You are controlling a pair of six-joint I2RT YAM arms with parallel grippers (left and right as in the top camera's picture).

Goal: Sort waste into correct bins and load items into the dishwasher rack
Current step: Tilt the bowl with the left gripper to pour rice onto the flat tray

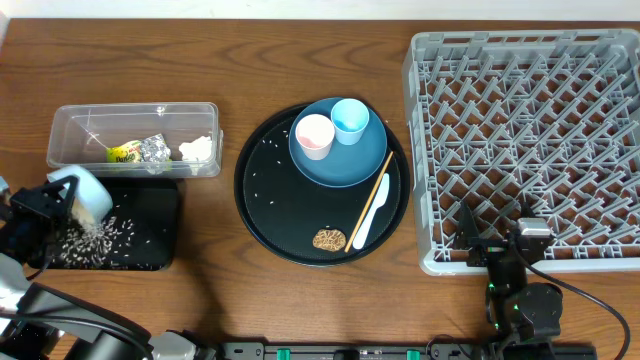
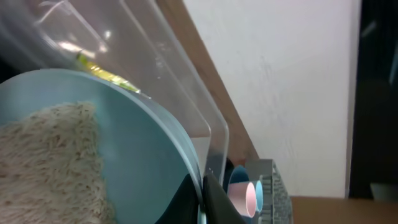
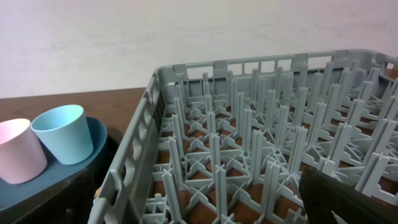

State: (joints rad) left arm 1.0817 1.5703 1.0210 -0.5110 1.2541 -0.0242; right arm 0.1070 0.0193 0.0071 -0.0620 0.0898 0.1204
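Note:
My left gripper [image 1: 62, 198] is shut on the rim of the light-blue bowl [image 1: 88, 192], which is tipped over the shallow black tray [image 1: 150, 205]. White rice [image 1: 95, 240] lies spilled on that tray. In the left wrist view the fingers [image 2: 214, 202] pinch the bowl [image 2: 137, 155], and rice [image 2: 43, 162] lies inside it. The clear tub [image 1: 135, 122] holds the wrapper [image 1: 123, 153], foil [image 1: 153, 149] and tissue [image 1: 197, 149]. My right gripper [image 1: 495, 238] hangs open above the grey rack's [image 1: 530, 120] front edge.
The round black tray [image 1: 260, 200] carries the dark-blue plate [image 1: 345, 165] with the pink cup [image 1: 313, 134] and light-blue cup [image 1: 350, 120]. On it too are a chopstick [image 1: 378, 190], a white knife [image 1: 368, 220], a brown scrap [image 1: 329, 239] and stray rice.

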